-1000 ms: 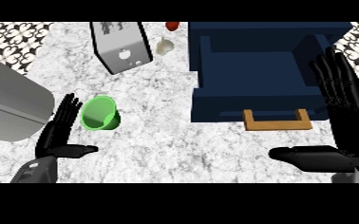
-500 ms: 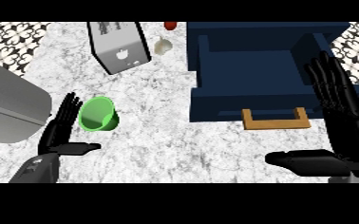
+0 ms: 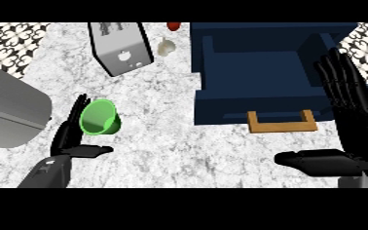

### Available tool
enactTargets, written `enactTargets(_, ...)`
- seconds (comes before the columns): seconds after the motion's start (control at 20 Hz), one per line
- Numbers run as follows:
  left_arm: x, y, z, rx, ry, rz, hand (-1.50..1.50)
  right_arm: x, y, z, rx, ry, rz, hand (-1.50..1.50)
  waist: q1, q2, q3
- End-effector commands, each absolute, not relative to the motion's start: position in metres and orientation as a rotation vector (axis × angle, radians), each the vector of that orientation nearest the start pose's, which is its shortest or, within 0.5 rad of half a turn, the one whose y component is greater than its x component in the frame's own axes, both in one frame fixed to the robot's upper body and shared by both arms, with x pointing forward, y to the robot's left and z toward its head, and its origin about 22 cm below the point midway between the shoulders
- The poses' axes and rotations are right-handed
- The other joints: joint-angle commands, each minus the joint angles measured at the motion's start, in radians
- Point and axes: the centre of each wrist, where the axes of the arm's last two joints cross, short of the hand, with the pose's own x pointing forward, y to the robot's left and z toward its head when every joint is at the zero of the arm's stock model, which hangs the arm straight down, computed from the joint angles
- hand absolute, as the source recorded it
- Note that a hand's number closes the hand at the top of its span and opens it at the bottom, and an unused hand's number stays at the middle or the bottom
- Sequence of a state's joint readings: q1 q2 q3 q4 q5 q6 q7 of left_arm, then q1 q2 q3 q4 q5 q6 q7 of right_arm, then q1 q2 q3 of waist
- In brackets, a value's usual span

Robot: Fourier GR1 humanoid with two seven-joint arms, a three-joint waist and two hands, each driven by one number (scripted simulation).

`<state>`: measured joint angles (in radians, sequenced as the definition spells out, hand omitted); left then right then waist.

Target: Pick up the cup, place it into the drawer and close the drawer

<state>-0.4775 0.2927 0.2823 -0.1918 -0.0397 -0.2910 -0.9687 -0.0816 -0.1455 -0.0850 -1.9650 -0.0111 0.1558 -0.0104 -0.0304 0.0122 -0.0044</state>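
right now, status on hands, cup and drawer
Left hand open, fingers against the green cup, no grasp. Right hand open beside the drawer. Drawer open. Nothing between cup and drawer.

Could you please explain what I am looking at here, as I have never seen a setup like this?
This is the view from a humanoid robot's head, looking steeply down at a marble counter. The two black shapes coming in from below are its hands. The left hand is open beside a green cup, not yet gripping it. The right hand is open at the right, by a dark blue drawer that stands open, with a wooden handle. Also on the counter are a toaster, a small pale object and something red at the far edge. A grey rounded object sits at the left. Nothing is held.
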Motion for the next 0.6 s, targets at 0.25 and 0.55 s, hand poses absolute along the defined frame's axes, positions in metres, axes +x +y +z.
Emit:
enactTargets(0.25,0.267,0.325,-0.140,-0.242,-1.753,0.063,-1.50,0.242,-0.243,0.120,-0.021,-2.019,0.261,-1.50,0.003,0.002,-0.001)
enactTargets(0.55,0.281,0.327,-0.128,-0.367,-1.759,0.075,-1.50,0.245,-0.251,0.111,-0.030,-2.006,0.263,-1.50,0.008,-0.001,0.000)
